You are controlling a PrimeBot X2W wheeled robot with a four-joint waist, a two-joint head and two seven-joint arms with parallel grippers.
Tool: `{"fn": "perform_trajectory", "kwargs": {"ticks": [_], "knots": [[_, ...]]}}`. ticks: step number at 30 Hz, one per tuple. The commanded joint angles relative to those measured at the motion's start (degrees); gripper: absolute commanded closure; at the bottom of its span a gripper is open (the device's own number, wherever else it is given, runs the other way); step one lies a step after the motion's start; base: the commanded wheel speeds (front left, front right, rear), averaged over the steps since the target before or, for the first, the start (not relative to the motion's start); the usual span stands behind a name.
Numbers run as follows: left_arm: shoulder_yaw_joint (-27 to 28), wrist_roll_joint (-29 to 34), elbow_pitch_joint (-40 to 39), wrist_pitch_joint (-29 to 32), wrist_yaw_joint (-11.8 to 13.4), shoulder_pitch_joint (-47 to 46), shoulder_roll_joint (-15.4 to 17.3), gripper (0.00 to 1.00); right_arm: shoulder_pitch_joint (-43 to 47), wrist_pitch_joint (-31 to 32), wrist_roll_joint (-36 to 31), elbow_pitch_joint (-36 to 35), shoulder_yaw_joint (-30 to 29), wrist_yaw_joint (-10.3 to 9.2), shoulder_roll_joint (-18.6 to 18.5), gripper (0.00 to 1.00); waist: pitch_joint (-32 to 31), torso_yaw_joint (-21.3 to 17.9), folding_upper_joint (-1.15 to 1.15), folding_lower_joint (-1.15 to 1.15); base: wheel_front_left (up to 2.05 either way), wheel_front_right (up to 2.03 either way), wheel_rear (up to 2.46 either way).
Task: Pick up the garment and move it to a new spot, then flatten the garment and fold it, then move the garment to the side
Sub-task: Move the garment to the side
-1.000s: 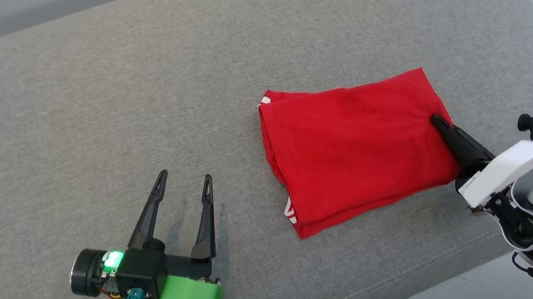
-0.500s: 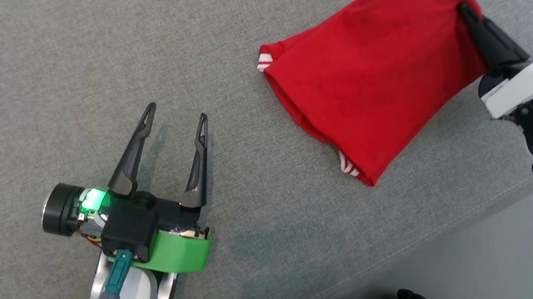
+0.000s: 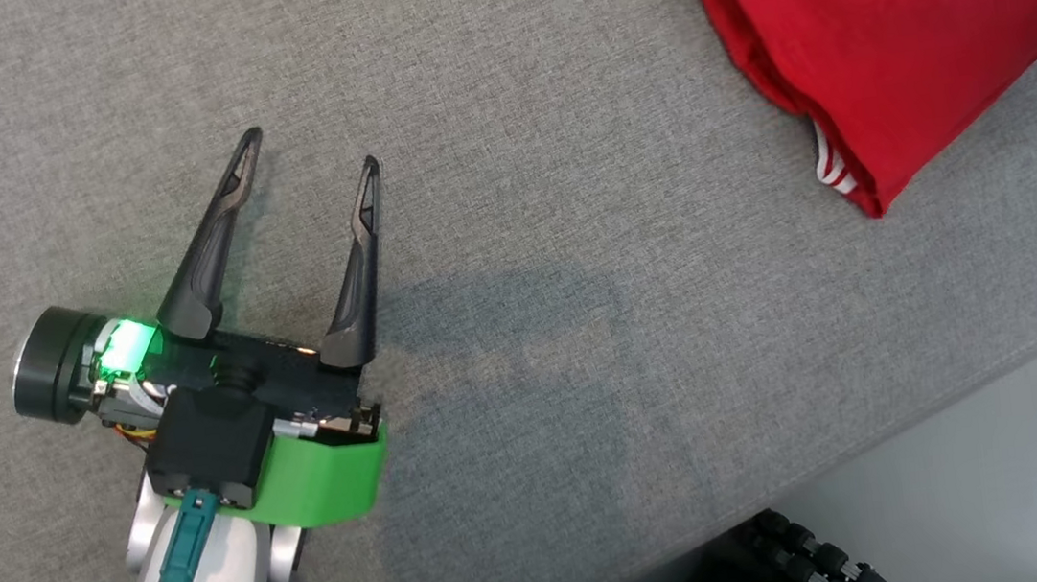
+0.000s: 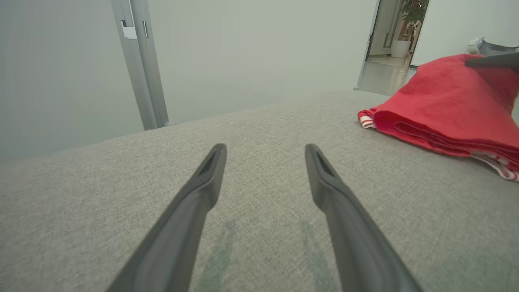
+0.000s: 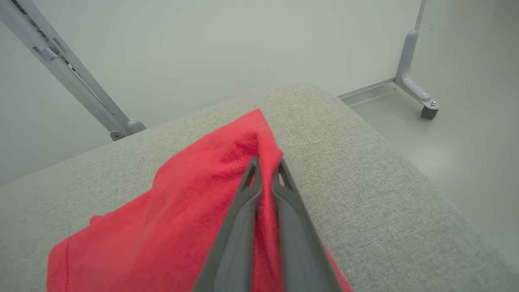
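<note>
Head view has swung since a second ago. That is the camera turning, but the garment has also been pulled over the cushion. The real change is in the garment [image 3: 895, 20]: back then it lay flat as a folded rectangle with the right gripper's tip on its edge; now one end is drawn up into a ridge and the cloth slopes.

- Grey cushion [image 3: 570, 228]: one, broad and woven. Its front edge runs along the lower right of the head view, with pale floor [image 3: 1027, 450] beyond.
- Garment: one, red, folded in layers, with white-striped trim [image 3: 828, 167] at its near corner. It sits at the upper right of the head view, cut by the frame. In the left wrist view its low folded edge rests on the cushion and its far end rises.
- Left arm: reaches forward low over bare cushion, well apart from the garment. A green collar [image 3: 326, 480] rings the wrist and a green light is lit beside it. The left gripper [image 3: 308, 149] has two fingers spread wide, nothing between them, same spread as a second ago.
- Right gripper [image 5: 266, 162]: two fingers pressed almost together, clamped on the raised ridge of red cloth near the cushion's far corner.
- Grey posts: two, one in each wrist view, standing against a pale wall.
</note>
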Motion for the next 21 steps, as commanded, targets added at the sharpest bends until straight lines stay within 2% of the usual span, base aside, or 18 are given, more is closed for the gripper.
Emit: {"fn": "perform_trajectory", "kwargs": {"ticks": [1, 10, 19, 20, 21], "knots": [[0.29, 0.25, -0.16, -0.05, 0.16, -1.06, 0.65, 0.0, -0.03, -0.24, -0.41, 0.32, -0.68, -0.01, -0.58, 1.0, 0.72, -0.05, 0.0, -0.01, 0.0, 0.0, 0.0], [0.19, 0.72, -2.21, 1.44, 0.59, -1.07, 1.84, 0.0, 1.64, -0.24, -2.97, 4.56, -5.04, -0.01, -2.8, 1.0, 1.89, -0.14, 0.0, -0.01, 0.0, 0.0, 0.0], [-0.17, 0.57, -3.56, 2.61, 0.6, -1.24, 2.66, 0.0, -1.3, -0.25, -7.23, 10.65, -6.44, -0.02, -2.22, 1.0, 2.76, 0.34, 0.0, -0.01, 0.0, 0.0, 0.0], [-0.22, 0.55, -3.64, 2.62, 0.63, -1.27, 2.68, 0.0, -1.89, -0.25, -8.24, 11.18, -6.96, -0.02, -1.97, 0.83, 2.76, 0.46, 0.0, -0.01, 0.0, 0.0, 0.0], [-0.32, 0.51, -3.62, 2.65, 0.65, -1.34, 2.69, 0.0, -2.53, -0.25, -9.59, 12.08, -7.93, -0.02, -1.76, 0.42, 2.69, 0.6, 0.0, -0.01, 0.0, 0.0, 0.0]]}}
